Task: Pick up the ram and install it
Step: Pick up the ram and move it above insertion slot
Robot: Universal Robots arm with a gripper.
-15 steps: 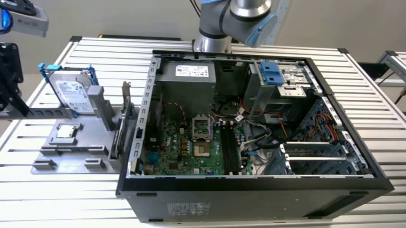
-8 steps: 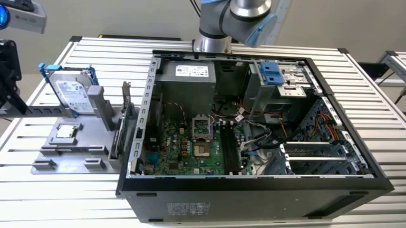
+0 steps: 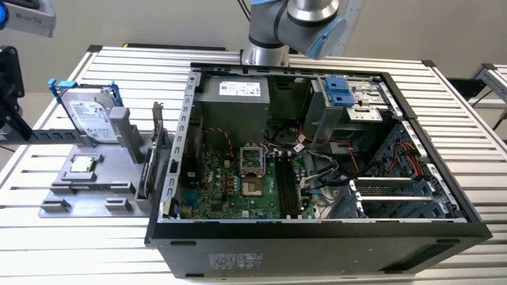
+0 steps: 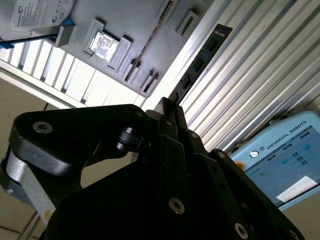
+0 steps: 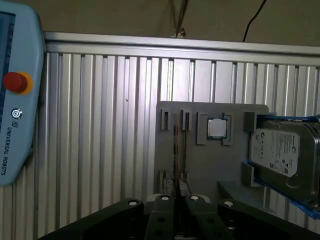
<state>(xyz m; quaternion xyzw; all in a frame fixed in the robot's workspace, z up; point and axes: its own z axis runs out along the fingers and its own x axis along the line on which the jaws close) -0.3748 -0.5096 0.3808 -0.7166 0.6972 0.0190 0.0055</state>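
My gripper point(image 5: 178, 196) has its black fingers point(image 5: 165, 205) drawn close together, shut on the ram point(image 5: 175, 150). In the first wrist view the ram is a thin edge-on line running out from between the fingers. In the second wrist view the ram point(image 4: 200, 62) shows its flat side, a long dark strip with rectangular chips that sticks out past the gripper point(image 4: 170, 107). It hangs high above the slatted table point(image 5: 100, 150) and the grey parts tray point(image 5: 200, 165). In the exterior view the black memory slots point(image 3: 287, 178) lie on the motherboard inside the open computer case point(image 3: 317, 228).
On the tray are a processor point(image 5: 216, 128), a silver hard drive in a blue frame point(image 5: 285, 155) and another thin card on edge point(image 5: 184, 150). A teach pendant point(image 5: 15, 100) lies beside the slats. The arm point(image 3: 293, 24) rises behind the case.
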